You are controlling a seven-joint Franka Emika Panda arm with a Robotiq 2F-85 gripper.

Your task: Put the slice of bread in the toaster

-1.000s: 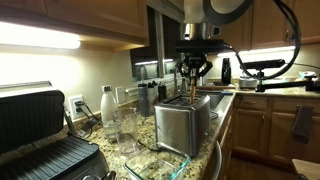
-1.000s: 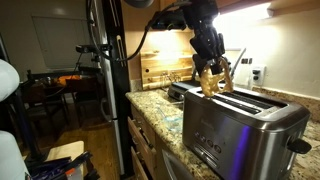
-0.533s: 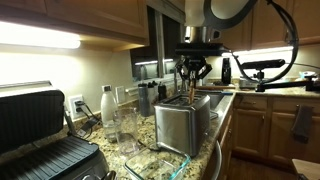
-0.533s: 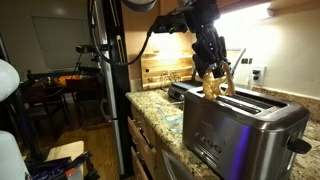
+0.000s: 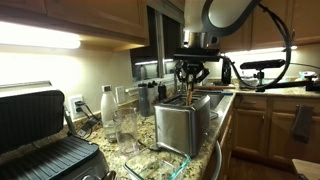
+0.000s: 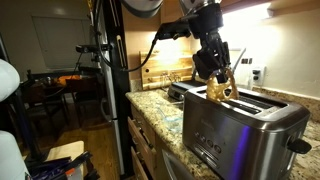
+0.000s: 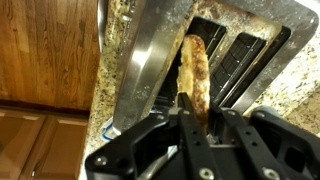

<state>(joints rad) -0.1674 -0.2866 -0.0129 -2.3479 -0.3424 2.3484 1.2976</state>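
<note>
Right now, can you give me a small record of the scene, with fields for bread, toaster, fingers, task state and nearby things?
bread: slice of bread, upright, over a toaster slot
toaster: steel toaster, on the granite counter
fingers: fingers closed on the slice
task state: slice at the slot, not yet released; depth unclear
nearby: black grill

No readable text or labels appear anywhere.

The arm [image 5: 240,15] has rounded white shells with dark joint faces, and a black cable [image 5: 291,30] loops off it. The gripper [image 7: 197,108] is matte black and angular.
</note>
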